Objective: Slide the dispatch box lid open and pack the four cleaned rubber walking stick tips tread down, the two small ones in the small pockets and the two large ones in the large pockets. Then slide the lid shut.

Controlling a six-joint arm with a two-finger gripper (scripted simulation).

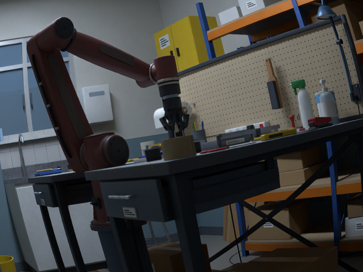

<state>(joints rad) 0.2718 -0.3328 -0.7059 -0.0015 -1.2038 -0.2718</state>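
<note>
My gripper [176, 133] points straight down at the top of the tan dispatch box [178, 147] near the bench's front left corner, closed on something at the box's top that the box's near wall hides. A small black rubber tip [152, 154] stands on the bench just left of the box. Another black tip shows partly behind the box's right side; the box's lid and pockets are not visible from this low angle.
A pegboard [258, 79] rises behind the bench. Along the back lie a grey tray [240, 137], a pen cup [198, 134], a spray bottle [303, 103] and a pump bottle [327, 101]; a yellow tool and a red pen lie near the front edge, right of the box.
</note>
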